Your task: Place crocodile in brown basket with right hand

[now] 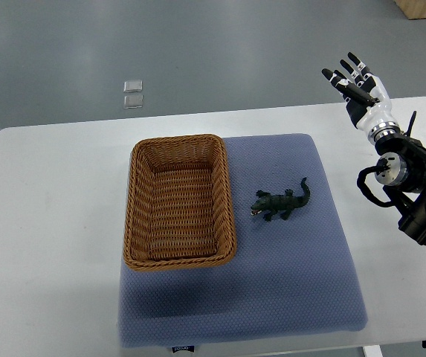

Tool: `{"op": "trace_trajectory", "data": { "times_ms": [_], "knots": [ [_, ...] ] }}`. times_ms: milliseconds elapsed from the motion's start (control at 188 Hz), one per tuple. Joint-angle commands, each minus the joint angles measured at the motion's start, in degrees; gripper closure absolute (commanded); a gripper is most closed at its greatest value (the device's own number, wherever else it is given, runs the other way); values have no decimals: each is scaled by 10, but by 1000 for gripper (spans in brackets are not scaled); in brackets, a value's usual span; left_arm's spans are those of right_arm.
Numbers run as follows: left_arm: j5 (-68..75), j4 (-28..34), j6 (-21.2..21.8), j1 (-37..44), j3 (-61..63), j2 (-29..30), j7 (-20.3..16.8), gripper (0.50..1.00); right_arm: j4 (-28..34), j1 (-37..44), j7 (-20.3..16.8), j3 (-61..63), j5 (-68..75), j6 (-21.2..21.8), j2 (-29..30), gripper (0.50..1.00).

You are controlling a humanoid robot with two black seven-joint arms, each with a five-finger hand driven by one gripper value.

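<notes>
The small dark-green toy crocodile [279,202] lies on the blue mat [287,282] just right of the brown woven basket [175,140], tail toward the right hand [360,93] — well apart, fingers [343,80] spread wide, holding nothing.

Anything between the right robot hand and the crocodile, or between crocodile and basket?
Nothing visible. Only table and blue mat lie between the right robot hand and the crocodile; the brown basket sits beside it.
</notes>
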Motion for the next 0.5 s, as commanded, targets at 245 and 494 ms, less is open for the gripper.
{"op": "trace_trajectory", "data": {
  "times_ms": [245,494],
  "knots": [
    [2,1,3,-1,1,0,0,500,-1,0,0,2,0,0,0,574],
    [3,1,-1,-2,-3,0,0,500,-1,0,0,2,0,0,-1,572]
  ]
}}
